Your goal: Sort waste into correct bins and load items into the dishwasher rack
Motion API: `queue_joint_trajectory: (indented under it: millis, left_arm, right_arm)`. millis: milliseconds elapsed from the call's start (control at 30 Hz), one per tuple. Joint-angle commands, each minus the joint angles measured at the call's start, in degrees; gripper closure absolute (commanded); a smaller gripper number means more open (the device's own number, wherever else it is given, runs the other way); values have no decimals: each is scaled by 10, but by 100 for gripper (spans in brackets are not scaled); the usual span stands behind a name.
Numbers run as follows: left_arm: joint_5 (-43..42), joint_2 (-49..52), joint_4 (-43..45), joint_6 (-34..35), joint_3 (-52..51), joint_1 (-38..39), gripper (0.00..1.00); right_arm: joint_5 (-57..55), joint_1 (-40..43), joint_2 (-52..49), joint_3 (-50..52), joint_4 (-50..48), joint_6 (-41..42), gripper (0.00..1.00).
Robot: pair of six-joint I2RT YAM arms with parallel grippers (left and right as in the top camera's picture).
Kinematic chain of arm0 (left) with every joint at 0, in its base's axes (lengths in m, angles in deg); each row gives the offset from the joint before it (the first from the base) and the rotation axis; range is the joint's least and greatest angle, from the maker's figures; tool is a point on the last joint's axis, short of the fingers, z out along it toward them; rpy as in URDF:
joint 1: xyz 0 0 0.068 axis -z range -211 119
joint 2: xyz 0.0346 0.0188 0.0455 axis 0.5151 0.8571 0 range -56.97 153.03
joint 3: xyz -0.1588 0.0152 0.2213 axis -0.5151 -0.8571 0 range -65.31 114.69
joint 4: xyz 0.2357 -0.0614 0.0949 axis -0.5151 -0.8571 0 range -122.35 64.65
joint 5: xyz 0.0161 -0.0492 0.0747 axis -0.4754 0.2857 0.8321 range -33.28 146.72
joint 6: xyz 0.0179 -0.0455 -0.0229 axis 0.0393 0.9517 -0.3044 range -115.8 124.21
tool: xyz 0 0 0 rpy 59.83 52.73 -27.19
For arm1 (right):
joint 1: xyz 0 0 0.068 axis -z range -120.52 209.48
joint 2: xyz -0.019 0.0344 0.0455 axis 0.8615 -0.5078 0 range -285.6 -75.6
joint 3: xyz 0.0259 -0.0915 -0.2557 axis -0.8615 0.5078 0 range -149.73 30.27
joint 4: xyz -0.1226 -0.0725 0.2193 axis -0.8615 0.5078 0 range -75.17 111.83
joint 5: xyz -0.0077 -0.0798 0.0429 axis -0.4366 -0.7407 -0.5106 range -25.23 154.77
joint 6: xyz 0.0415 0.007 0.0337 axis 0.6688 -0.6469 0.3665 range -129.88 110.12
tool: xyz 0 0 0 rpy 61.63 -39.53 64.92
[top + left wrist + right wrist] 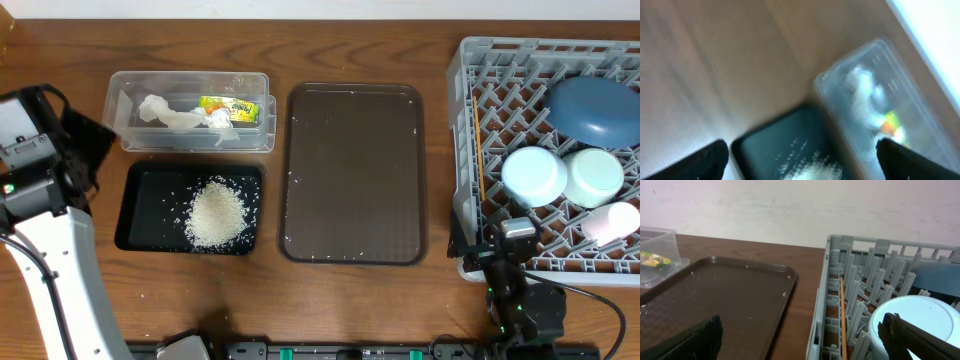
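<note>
The left gripper (807, 161) has its two dark fingers (695, 162) spread wide with nothing between them; its wrist view is blurred, showing the shallow black rectangular tray (770, 145) below and the clear plastic rectangular tub (920, 115) toward 2 o'clock. The right gripper (805, 339) is likewise fully parted and empty; the large dark brown serving tray (725, 295) lies ahead at 10 o'clock, and the big grey lattice dishwasher rack (827, 300) at 2 o'clock.

Seen from overhead, with 12 o'clock at the frame's top, the heap of white rice grains (217, 213) sits in the black tray at 8 o'clock; a few grains are scattered around it. The tub touches that tray's far edge at 10 o'clock; it holds the crumpled white tissue (168, 113) and, at 3 o'clock of it, the small yellow-green printed wrapper (228, 108). The brown tray occupies the centre of the wooden table (60, 40).

The rack fills 3 o'clock; inside it are the large dark blue plate (592, 108), the light blue bowl (535, 175), the mint green bowl (595, 175) just beside it, the small pink cup (612, 222), and the thin wooden chopsticks (479, 150) along its 9 o'clock wall.
</note>
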Motion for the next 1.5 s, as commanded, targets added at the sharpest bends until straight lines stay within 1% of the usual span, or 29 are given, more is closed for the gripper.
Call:
queue_joint_trajectory:
  millis: [0, 100, 167, 300, 467, 633, 733, 867, 1067, 1167, 1267, 1467]
  left_arm:
    - [5, -31, -48, -23, 6, -2, 4]
    - [5, -53, -101, -19, 5, -2, 4]
    - [-2, -70, -114, -5, -5, 3, 4]
    - [-12, -114, -91, -3, -59, 32, 4]
    - [-19, -192, 12, 1, -181, 94, 4]
    - [-70, -285, 172, 1, -334, 155, 4]
    - [-73, -341, 253, 1, -422, 179, 4]
    - [-70, -400, 340, 0, -526, 194, 4]
    - [-71, -476, 487, -35, -668, 194, 4]
    - [-71, -513, 541, -41, -724, 194, 4]
    - [-71, -548, 568, -48, -758, 194, 4]
    - [-71, -600, 567, -91, -772, 194, 4]
  right_arm:
    - [2, 10, 4, 1, 2, -8, 1]
    - [2, 10, 4, 1, 2, -8, 1]
    - [2, 10, 4, 1, 2, -8, 1]
    - [2, 10, 4, 1, 2, -8, 1]
    - [2, 10, 4, 1, 2, -8, 1]
    - [2, 10, 4, 1, 2, -8, 1]
    - [2, 10, 4, 1, 2, -8, 1]
    - [2, 10, 4, 1, 2, -8, 1]
    - [2, 10, 4, 1, 2, -8, 1]
    - [2, 10, 4, 1, 2, -8, 1]
    - [2, 10, 4, 1, 2, -8, 1]
    - [2, 10, 4, 1, 2, -8, 1]
